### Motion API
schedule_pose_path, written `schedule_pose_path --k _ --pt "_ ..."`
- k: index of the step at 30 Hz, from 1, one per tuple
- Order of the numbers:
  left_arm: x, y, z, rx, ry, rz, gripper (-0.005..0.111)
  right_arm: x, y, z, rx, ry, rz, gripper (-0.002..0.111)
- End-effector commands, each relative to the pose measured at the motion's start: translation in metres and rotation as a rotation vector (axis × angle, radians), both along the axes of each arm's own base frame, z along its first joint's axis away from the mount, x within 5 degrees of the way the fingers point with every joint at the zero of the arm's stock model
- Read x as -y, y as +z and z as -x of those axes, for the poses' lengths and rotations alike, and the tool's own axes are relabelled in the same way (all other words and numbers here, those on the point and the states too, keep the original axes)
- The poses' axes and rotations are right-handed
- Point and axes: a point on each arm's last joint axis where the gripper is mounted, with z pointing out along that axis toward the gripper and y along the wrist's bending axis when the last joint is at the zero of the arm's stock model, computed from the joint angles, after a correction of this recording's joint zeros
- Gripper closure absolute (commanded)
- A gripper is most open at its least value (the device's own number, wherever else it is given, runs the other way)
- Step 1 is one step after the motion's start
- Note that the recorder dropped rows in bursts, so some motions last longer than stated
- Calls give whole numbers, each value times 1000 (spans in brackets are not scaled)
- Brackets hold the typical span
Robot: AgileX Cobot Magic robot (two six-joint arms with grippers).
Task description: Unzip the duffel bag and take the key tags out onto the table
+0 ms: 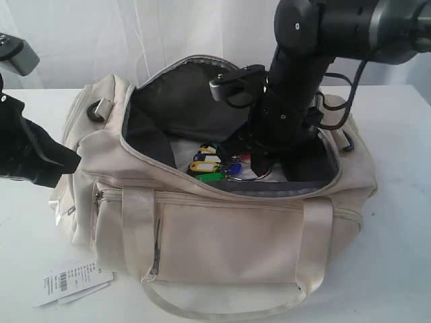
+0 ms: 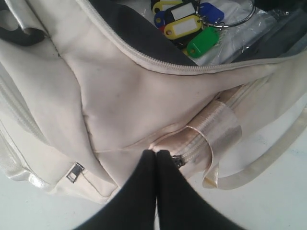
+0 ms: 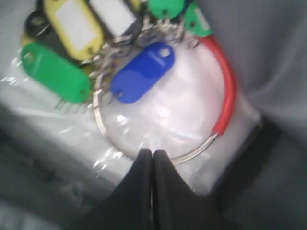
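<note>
The cream duffel bag point(image 1: 229, 235) stands on the white table point(image 1: 397, 256) with its top zipper open and the grey lining showing. The key tags point(image 1: 209, 165), green, yellow and blue on a metal ring, lie inside on clear plastic. My right gripper point(image 1: 259, 165) reaches down into the bag. Its fingers are shut right at the ring point(image 3: 103, 129), with the key tags point(image 3: 141, 74) just beyond the right gripper point(image 3: 152, 154). My left gripper point(image 2: 157, 154) is shut, holding nothing. The left gripper point(image 1: 75, 159) is at the bag's left end.
A white barcode label point(image 1: 71, 279) lies on the table by the bag's front left corner. A webbing handle point(image 1: 202, 311) droops over the front. A clear plastic sheet point(image 3: 182, 110) lies under the tags. The bag's flap point(image 1: 188, 81) stands up behind the opening.
</note>
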Motion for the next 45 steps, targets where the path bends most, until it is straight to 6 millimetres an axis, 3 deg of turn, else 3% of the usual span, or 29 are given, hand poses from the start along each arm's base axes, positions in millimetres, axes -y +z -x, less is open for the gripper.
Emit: schedule_pose_path --k 1,4,8,12,20,27,37,45 --pt "1 -1 4 -19 -9 11 107 11 -17 -28 66 -121 -43 108" --pt "1 -1 4 -22 -8 17 107 21 -25 -44 70 -224 -94 108" --pt "2 -1 4 -23 -9 22 107 34 -26 -51 -60 -299 -245 102" --pt "2 -1 4 -23 -9 22 107 36 -21 -43 -223 -201 -362 84" --pt "4 0 6 -32 -32 38 107 39 -25 -33 -321 -166 -321 44" --pt "6 1 7 -22 -67 48 107 35 -34 -27 -367 -237 -321 42" --pt "6 1 7 -22 -67 48 107 3 -58 -28 -480 -300 -484 42" --pt "6 1 7 -22 -67 48 107 -7 -72 -37 -481 -379 -554 44"
